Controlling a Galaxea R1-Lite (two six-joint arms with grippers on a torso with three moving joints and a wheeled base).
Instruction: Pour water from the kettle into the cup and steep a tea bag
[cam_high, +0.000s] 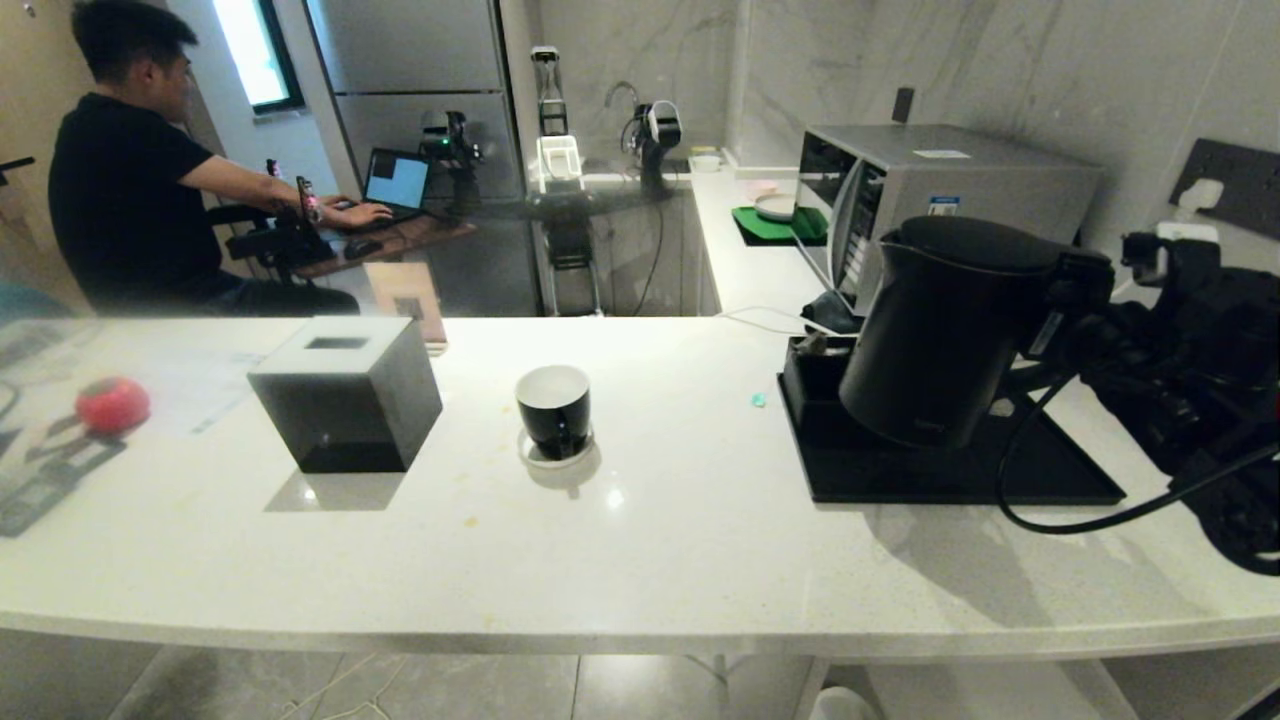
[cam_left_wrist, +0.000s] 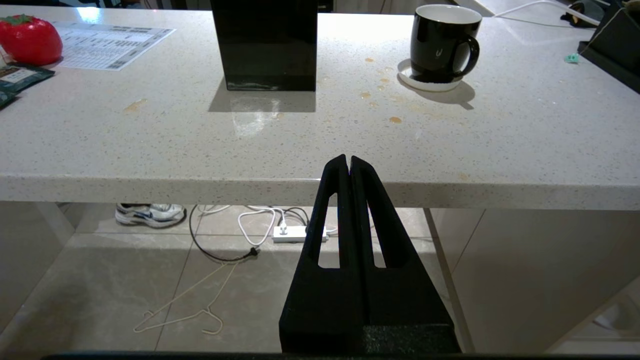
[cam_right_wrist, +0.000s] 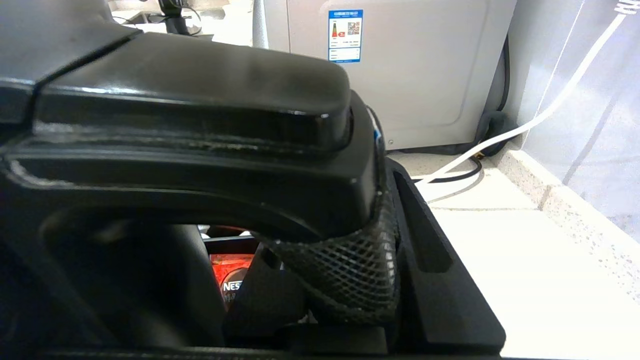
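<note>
Black kettle (cam_high: 945, 330) at right, tilted over tray (cam_high: 1060, 480), clamped at handle by right gripper (cam_right_wrist: 345, 270); cup (cam_high: 554, 410) mid-frame, tissue box (cam_high: 345, 390) left; left gripper (cam_left_wrist: 348, 165) pressed closed, empty.

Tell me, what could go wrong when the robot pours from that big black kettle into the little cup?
1. The kettle already leans, gripped at its handle by the right gripper; it might slip.
2. The cup is small and sits well apart from the kettle, so water could miss it. Brown spots already mark the counter.
3. A black cable loops beside the tray and might snag.
</note>
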